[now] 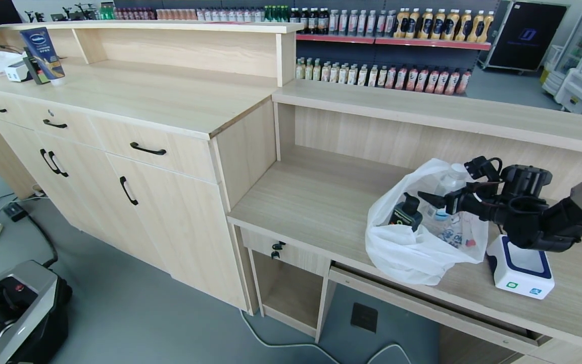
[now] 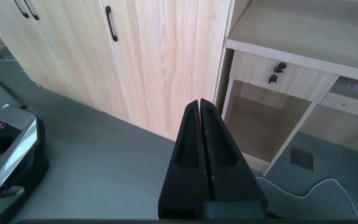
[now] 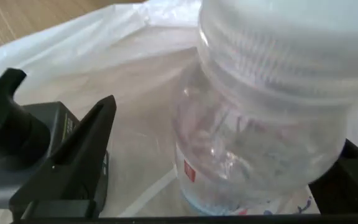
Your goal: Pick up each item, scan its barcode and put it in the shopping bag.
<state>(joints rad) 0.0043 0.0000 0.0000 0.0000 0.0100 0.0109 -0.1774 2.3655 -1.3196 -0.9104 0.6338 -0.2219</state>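
Clearly the right gripper [image 1: 436, 200] is open in the shopping bag's [image 1: 412, 253] mouth. The clear plastic bottle [image 3: 260, 124] stands roughly upright between its 2 fingers [image 3: 73, 155], one visibly apart from it. Just beyond lies a black item [image 1: 406, 212]. Well apart, the left gripper [image 2: 202, 134] hangs closed.

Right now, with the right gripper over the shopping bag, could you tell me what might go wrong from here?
1. The right gripper stands open around the clear bottle in the shopping bag; on pulling back, a finger may catch the bottle or the thin film.
2. The bag lies at the counter's front edge, so a snag could drag it off.
3. The scanner sits just beside the arm and might be knocked.
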